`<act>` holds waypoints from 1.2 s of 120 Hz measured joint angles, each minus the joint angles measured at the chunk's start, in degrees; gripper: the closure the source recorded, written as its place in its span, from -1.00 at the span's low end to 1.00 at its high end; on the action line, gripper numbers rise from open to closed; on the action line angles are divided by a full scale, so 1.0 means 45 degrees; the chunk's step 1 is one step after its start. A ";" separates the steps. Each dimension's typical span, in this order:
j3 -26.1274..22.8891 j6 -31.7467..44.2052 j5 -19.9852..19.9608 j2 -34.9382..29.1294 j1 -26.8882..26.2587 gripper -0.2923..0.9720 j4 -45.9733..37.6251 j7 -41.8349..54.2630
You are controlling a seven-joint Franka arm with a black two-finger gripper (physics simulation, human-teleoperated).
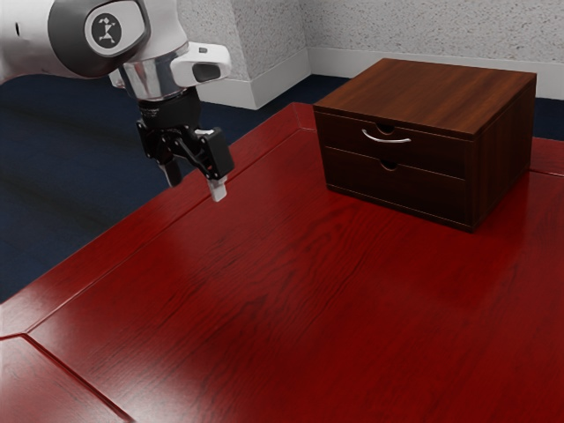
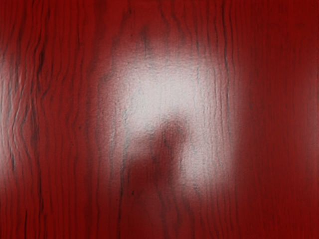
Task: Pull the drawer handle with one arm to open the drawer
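Observation:
A dark brown wooden cabinet [image 1: 432, 132] with two drawers stands on the red table, toward the exterior view's upper right. The top drawer [image 1: 397, 145] carries a curved silver handle [image 1: 386, 138] and sits flush with the cabinet front, shut. The lower drawer [image 1: 397, 181] has only a small finger notch. My black gripper [image 1: 196, 187] hangs above the table well to the exterior view's left of the cabinet, pointing down, open, with nothing between its fingers. In the wrist view, bare red tabletop [image 2: 259, 124] lies under the hand, with a bright glare patch and the hand's shadow [image 2: 159, 159].
The glossy red wooden table [image 1: 291, 300] spreads wide between my gripper and the cabinet, with an inlaid border line near its left edge. Beyond it are dark blue floor [image 1: 62, 159] and a grey wall [image 1: 423, 26] with a white skirting board.

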 joint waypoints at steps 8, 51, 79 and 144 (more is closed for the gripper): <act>0.0040 0.0000 -0.0138 0.0013 0.0043 -0.54 -0.0007 0.0007; -0.0395 0.0272 -0.0508 -0.0837 0.0388 -0.54 0.2579 0.3671; -0.0991 0.0867 -0.1220 -0.1036 -0.0041 -0.54 0.2624 0.9769; -0.2210 0.5118 -0.1258 0.4624 0.0191 -0.52 0.3689 1.6841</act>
